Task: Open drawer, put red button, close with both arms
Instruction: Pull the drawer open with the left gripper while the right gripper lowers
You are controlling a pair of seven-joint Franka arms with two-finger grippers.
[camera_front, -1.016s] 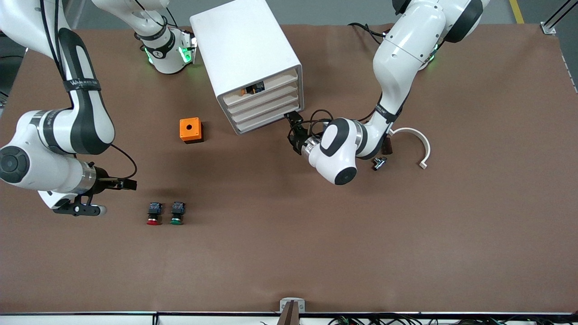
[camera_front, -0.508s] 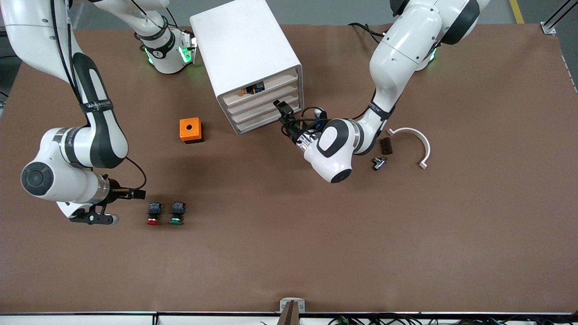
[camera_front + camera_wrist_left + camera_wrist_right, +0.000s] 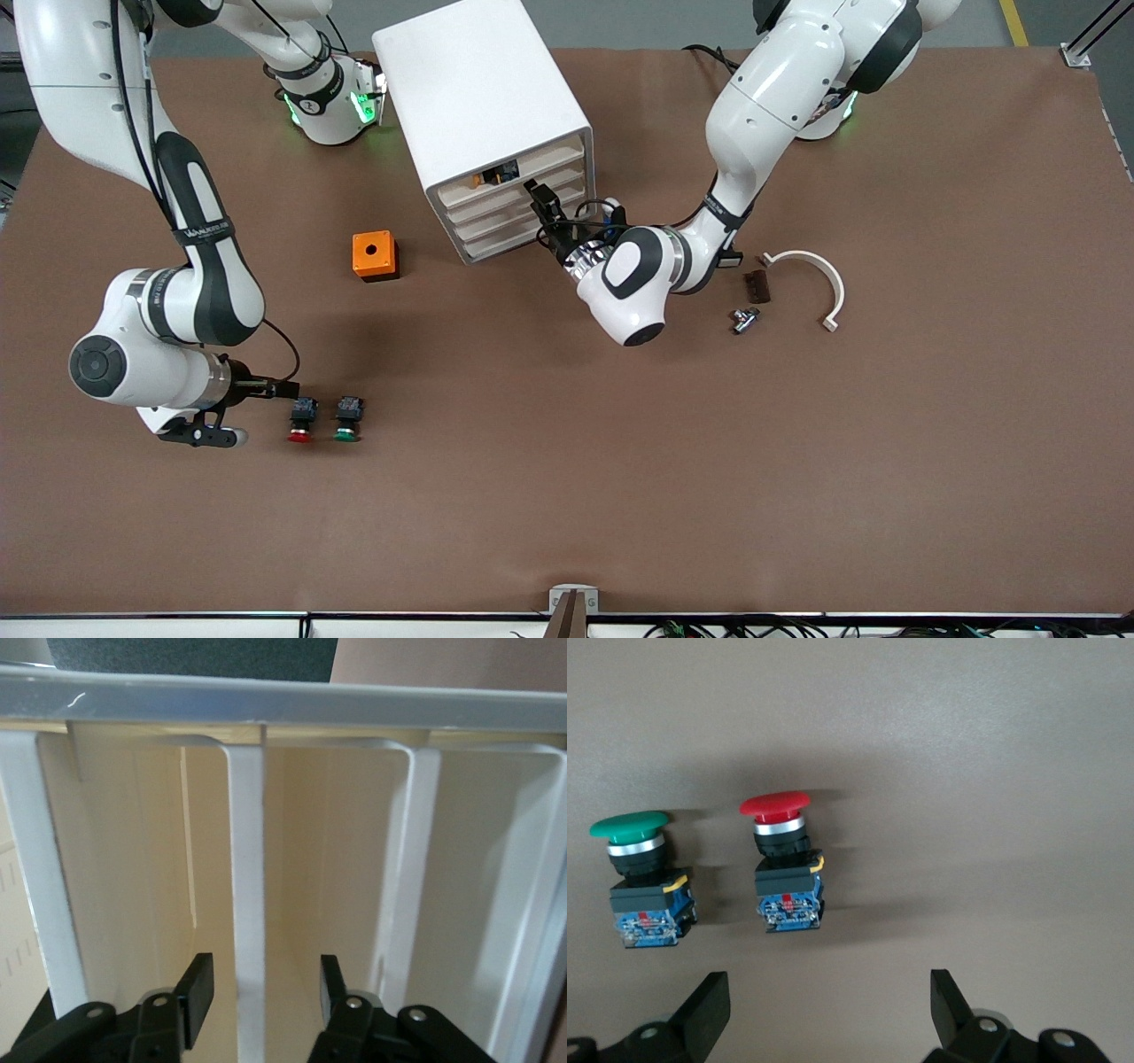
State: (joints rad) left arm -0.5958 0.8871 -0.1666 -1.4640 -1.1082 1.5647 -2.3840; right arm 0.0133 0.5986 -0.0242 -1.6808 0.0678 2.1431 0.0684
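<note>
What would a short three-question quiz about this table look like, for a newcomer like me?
1. True or false: the red button already lies inside the drawer.
2. Which thing lies right beside the red button? A) orange box B) green button C) white curved piece
3. Fill in: the left gripper has its open fingers on either side of a white ____ of the cabinet.

Key
1. False: it lies on the table, with the open right gripper close by it.
2. B
3. Drawer front; the wrist view shows one finger on each side of it.
</note>
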